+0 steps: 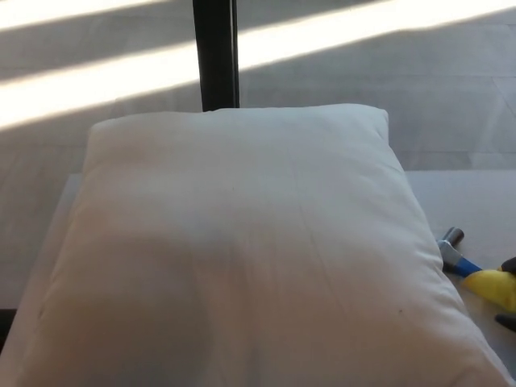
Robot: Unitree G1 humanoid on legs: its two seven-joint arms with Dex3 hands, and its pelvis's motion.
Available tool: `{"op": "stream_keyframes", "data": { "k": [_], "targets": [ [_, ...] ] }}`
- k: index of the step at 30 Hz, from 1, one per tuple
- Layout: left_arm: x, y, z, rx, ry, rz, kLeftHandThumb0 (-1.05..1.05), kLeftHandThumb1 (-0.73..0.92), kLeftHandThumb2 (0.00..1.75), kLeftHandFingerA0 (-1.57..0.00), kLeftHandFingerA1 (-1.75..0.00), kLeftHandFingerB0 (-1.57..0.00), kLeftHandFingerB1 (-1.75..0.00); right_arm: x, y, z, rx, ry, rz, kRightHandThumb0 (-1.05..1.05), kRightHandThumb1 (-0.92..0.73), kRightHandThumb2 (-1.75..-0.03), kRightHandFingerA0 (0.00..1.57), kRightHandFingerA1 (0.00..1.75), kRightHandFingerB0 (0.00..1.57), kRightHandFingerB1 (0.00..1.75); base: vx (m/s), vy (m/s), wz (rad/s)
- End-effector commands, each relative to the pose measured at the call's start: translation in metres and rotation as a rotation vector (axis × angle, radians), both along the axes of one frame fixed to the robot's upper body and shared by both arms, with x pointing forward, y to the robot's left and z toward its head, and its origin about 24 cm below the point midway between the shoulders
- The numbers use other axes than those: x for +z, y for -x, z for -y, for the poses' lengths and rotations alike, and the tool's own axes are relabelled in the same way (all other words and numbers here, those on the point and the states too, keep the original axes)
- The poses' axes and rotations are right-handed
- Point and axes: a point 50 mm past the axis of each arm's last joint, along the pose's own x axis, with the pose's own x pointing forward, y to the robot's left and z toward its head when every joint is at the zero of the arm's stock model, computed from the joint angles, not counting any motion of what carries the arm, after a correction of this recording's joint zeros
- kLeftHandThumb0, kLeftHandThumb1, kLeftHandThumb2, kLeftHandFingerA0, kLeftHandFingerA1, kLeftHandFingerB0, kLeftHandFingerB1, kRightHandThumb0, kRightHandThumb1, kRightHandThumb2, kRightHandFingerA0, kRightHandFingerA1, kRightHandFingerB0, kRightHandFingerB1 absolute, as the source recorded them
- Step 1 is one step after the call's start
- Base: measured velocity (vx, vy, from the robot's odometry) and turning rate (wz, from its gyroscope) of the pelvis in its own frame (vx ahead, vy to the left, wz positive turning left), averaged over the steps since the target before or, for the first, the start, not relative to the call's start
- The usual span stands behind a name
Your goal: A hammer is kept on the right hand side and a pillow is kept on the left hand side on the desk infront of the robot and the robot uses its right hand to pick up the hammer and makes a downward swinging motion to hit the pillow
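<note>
Pillow [242, 250]: large, square, off-white fabric, plump, lying flat on the pale desk top [476, 201] and filling most of the head view. Its far edge runs across the upper middle of the picture; its near corners pass out of the bottom edge. Faint creases cross the cover, and a soft shadow lies over its near left part.

Hammer [472, 270]: lies on the desk at the pillow's right side, just beside its edge. Small silver metal head toward the pillow, short blue neck, then a yellow grip that runs out toward the right border of the picture. Only part of the grip shows.

Right hand [508, 292]: black, seen only as two small dark tips at the right border, one above the yellow grip and one below it. They appear to lie against the grip, but too little of the hand is in frame to tell whether it is closed on the hammer or spread apart.

Left hand: not in view.

Post [215, 52]: black, upright, standing behind the pillow's far edge.

Floor [363, 89]: grey, beyond the desk, crossed by broad diagonal bands of bright sunlight.
</note>
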Motion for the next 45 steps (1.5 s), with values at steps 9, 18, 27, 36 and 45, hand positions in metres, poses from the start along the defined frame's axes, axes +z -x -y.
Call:
{"op": "stream_keyframes", "data": {
  "k": [9,18,27,36,45],
  "targets": [
    [0.004,0.004,-0.004,-0.007,-0.023,0.029,-0.57,0.56,0.57,-0.59,-0.7,-0.75,-0.56,-0.03,0.005,-0.003,0.083,0.207,-0.049,-0.78,-0.52,-0.9,0.06,0.52,0.21,0.44,0.0,0.0,0.0],
    [0.004,0.003,-0.003,-0.053,-0.032,0.015,-0.61,0.59,0.58,-0.52,-0.67,-0.7,-0.52,-0.061,0.019,-0.014,0.137,0.271,-0.181,-0.65,-0.62,-0.59,0.12,0.47,0.21,0.29,0.0,0.0,0.0],
    [0.004,0.001,-0.002,-0.083,-0.043,0.005,-0.63,0.59,0.58,-0.56,-0.71,-0.67,-0.53,-0.098,0.058,0.009,0.098,0.412,-0.313,-0.21,-0.68,-0.62,0.61,1.35,0.32,0.32,0.0,0.0,0.0],
    [0.004,-0.002,-0.003,-0.074,-0.038,0.009,-0.63,0.59,0.58,-0.64,-0.67,-0.73,-0.53,-0.099,0.056,0.006,0.145,0.485,-0.289,-0.32,-0.71,-0.63,0.69,1.33,0.58,0.51,0.0,-0.001,0.01],
    [0.006,-0.003,-0.004,-0.113,-0.03,0.005,-0.64,0.6,0.59,-0.54,-0.64,-0.68,-0.5,-0.104,0.06,0.006,0.111,0.406,-0.296,-0.37,-0.72,-0.63,0.69,1.35,0.66,0.52,0.0,0.0,0.0]
  ]
}}
